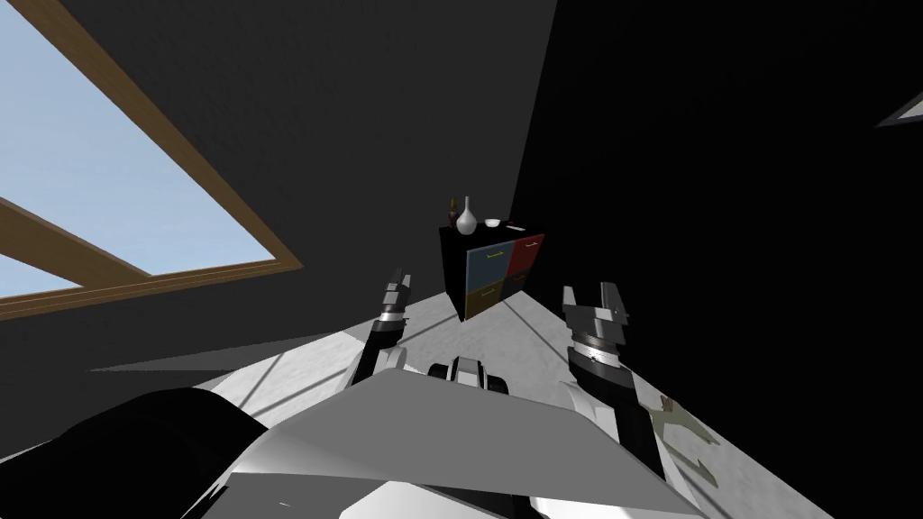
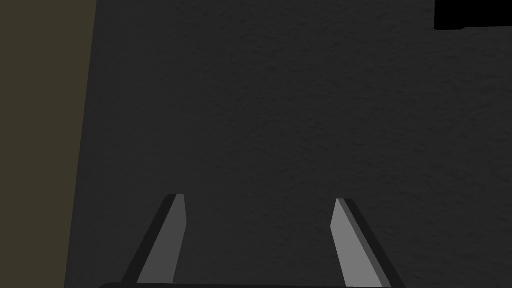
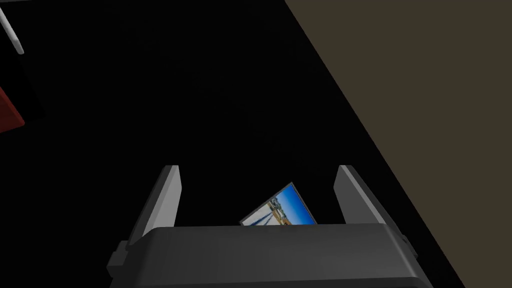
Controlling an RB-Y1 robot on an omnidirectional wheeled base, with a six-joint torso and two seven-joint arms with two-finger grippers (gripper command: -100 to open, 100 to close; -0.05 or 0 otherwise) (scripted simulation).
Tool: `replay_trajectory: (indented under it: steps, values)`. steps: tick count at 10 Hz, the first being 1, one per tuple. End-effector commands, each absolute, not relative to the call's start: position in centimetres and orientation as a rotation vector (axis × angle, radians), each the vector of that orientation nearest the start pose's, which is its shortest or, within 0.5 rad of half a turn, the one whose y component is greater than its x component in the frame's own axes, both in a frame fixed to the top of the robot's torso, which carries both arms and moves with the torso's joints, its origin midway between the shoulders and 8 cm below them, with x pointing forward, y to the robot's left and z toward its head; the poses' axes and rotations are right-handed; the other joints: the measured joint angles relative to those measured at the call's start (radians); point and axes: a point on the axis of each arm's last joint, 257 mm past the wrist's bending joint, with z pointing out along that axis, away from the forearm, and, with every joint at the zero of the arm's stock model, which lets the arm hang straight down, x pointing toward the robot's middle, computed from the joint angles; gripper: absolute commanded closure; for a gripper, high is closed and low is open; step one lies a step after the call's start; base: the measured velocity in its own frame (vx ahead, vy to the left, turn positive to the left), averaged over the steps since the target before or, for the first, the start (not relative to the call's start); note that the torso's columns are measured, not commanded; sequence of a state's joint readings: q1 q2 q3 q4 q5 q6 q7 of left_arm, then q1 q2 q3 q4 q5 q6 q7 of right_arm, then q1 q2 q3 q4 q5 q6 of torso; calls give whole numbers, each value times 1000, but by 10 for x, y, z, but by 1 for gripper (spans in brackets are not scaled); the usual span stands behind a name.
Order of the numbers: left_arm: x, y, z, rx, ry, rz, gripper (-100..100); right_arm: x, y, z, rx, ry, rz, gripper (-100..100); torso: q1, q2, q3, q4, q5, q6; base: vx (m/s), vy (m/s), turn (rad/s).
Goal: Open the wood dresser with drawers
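Nearest, the left claw (image 1: 399,277) is held up in front of me. In its wrist view its two fingers (image 2: 172,240) stand about a third of the width apart, wide open, with nothing between them. The right claw (image 1: 592,295) is raised beside it on the other side. Its fingers (image 3: 165,200) are spread just as wide and grip nothing.

Below and beyond both claws lies a pale, marbled floor (image 1: 514,329), crossed by bands of light and shadow.

Farther on, well apart from either claw, the dresser (image 1: 494,261) stands on that floor in the corner. A dark grey wall (image 1: 360,135) is on its left and a black area on its right. Its body is dark, with four coloured drawer fronts: blue and red on top, ochre and a dark one beneath. All four sit flush, so it is shut. On its top stand a white vase (image 1: 466,219) with a narrow neck, a small white bowl (image 1: 492,223) just beside it, and a small dark item too tiny to name.

Far left, a wood-framed window (image 1: 108,189) shows blue sky.
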State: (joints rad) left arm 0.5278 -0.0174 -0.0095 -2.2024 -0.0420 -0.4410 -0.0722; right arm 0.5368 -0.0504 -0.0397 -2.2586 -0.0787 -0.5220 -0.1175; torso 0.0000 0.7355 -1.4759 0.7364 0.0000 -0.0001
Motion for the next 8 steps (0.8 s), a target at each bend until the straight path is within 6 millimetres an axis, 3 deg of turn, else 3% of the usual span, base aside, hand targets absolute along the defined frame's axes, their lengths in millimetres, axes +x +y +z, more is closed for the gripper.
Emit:
replay_trajectory:
  steps: [1, 8]
  values:
    - [364, 282, -33, -744, 754, -1171, 0, 339, -300, 7, 694, 640, 1341, -100, 0, 1, -1, 1, 0, 0, 39, -5, 26]
    - [364, 282, -33, -744, 754, -1171, 0, 339, -299, -3, 573, 754, 1125, -100, 0, 2, 0, 2, 0, 0, 43, -5, 68]
